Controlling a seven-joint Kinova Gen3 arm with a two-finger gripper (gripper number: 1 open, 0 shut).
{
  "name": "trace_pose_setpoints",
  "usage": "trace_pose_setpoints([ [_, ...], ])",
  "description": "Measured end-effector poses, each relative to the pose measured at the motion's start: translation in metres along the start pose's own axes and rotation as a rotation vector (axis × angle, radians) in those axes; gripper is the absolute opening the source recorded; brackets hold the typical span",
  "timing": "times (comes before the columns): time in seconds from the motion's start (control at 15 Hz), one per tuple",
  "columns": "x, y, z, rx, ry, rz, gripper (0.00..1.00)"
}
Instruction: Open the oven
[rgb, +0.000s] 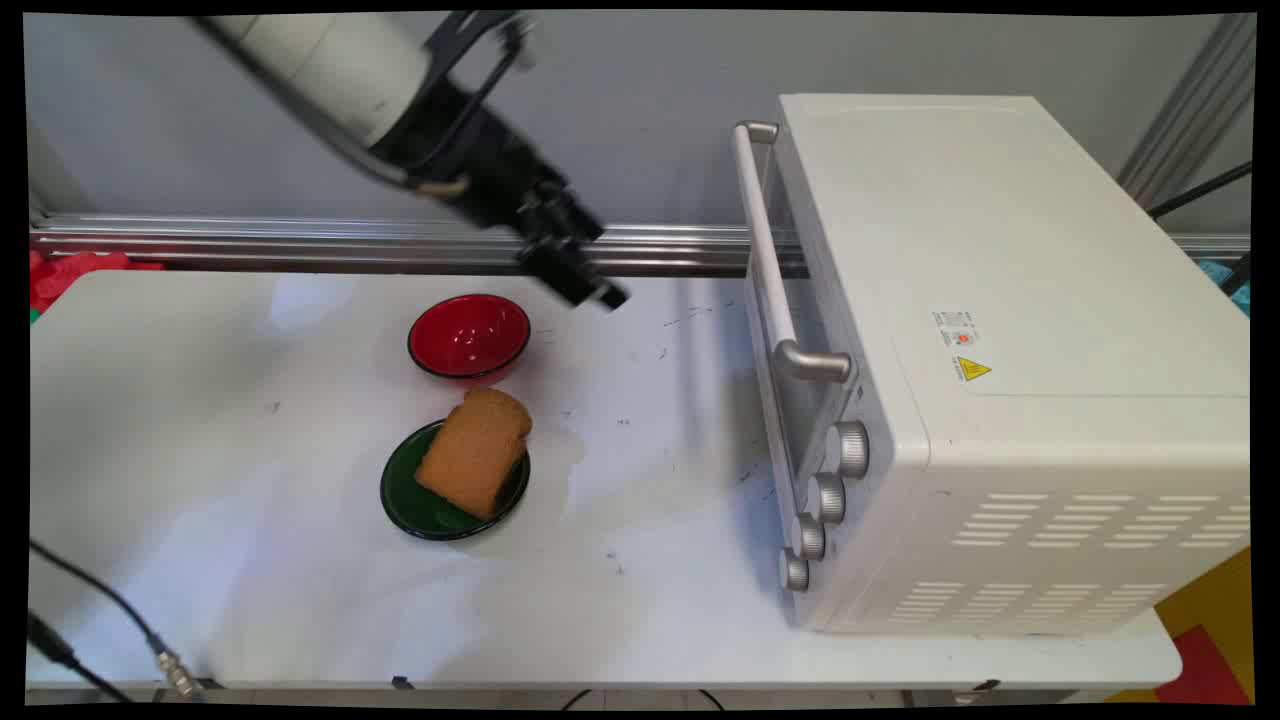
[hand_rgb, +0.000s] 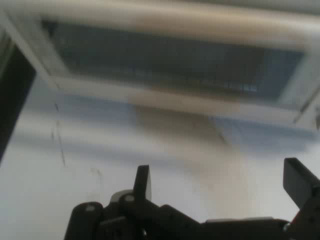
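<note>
My black gripper (rgb: 598, 293) hangs above the back of the white table (rgb: 200, 480), tilted toward the white toaster oven (rgb: 980, 350) on the right. In the hand view the fingers (hand_rgb: 142, 182) stand wide apart with nothing between them, so my gripper (hand_rgb: 220, 182) is open. That view looks at the oven's glass door (hand_rgb: 165, 65), which is shut. A red bowl (rgb: 469, 336) sits just left of and below the gripper. In front of the bowl a slice of brown bread (rgb: 476, 449) lies on a dark green plate (rgb: 415, 505).
The oven's silver handle (rgb: 765, 240) and several knobs (rgb: 825, 495) face left toward the gripper. An aluminium rail (rgb: 250, 245) runs along the table's back edge. A black cable (rgb: 90, 620) lies at the front left corner.
</note>
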Motion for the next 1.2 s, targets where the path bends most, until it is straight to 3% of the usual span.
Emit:
trace_pose_setpoints([
  [0.27, 0.051, -0.005, 0.008, 0.020, 0.041, 0.030, 1.00],
  [0.67, 0.097, -0.018, 0.015, 0.021, 0.051, 0.098, 1.00],
  [1.2, 0.128, -0.041, 0.026, -0.019, 0.027, 0.173, 1.00],
])
